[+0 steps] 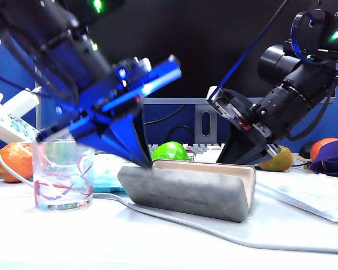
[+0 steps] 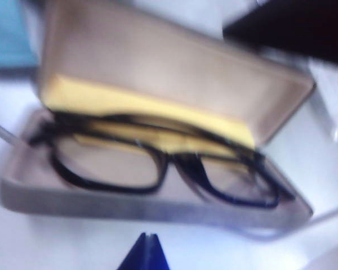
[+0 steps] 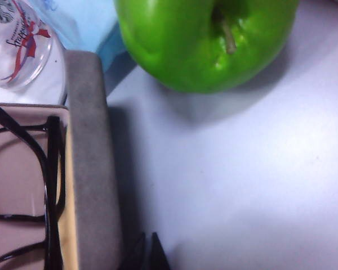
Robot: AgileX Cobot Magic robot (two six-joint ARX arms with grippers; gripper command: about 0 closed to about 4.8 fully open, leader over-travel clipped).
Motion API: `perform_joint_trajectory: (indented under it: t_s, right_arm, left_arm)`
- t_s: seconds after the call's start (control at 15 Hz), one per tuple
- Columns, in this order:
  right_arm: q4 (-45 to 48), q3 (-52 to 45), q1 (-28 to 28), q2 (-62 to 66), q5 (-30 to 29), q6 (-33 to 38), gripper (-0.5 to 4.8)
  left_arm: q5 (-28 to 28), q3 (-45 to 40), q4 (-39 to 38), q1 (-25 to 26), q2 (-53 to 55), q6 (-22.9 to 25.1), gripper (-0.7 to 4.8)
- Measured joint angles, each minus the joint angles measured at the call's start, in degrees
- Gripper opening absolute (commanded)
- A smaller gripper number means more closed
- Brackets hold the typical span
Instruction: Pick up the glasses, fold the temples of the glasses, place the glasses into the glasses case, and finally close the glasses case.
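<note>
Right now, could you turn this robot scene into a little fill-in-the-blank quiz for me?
1. The glasses lie inside the open grey ____.
2. Behind the glasses case sits a ____ apple.
3. The left gripper and the right gripper both have their jaws ____.
4. The tumbler stands by the case end nearer the ____ gripper.

Missing words: case; green; shut; left

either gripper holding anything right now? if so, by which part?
Nothing held. Left gripper is shut, empty, beside the open glasses case; right gripper shut, empty, behind its lid. The glasses lie folded inside.
</note>
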Motion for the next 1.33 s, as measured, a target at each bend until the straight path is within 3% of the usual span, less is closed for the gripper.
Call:
perform_joint_trajectory:
  t_s: [0.2, 0.47, 0.6, 0.93, 1.13, 1.33]
  right_arm:
    - [0.72, 0.00, 0.02, 0.04, -0.81, 0.00, -0.05]
    - [0.57, 0.00, -0.02, 0.04, -2.51, 0.02, -0.05]
    - [0.20, 0.02, -0.24, 0.04, -3.65, 0.00, -0.05]
    - [1.64, 0.55, 4.13, -0.17, -3.91, -0.04, -0.05]
    - [-3.02, 0.20, 6.16, -0.04, -7.98, -0.11, -0.05]
    - [-5.03, 1.22, 5.97, -0.09, -7.85, -0.22, -0.06]
  left_arm:
    - [1.33, -0.02, -0.17, -0.02, 3.32, -0.83, -0.04]
    - [1.36, -0.02, 5.99, -0.02, 6.93, -1.07, -0.03]
    - [1.38, -0.11, 7.37, -0.02, 7.17, -3.45, -0.04]
    - [1.38, -0.39, 6.97, -0.04, 7.23, -3.65, -0.03]
    - [1.25, -0.26, 8.48, -0.11, 7.39, -3.45, -0.04]
    - [1.16, -0.26, 9.46, -0.11, 7.48, -3.45, -0.03]
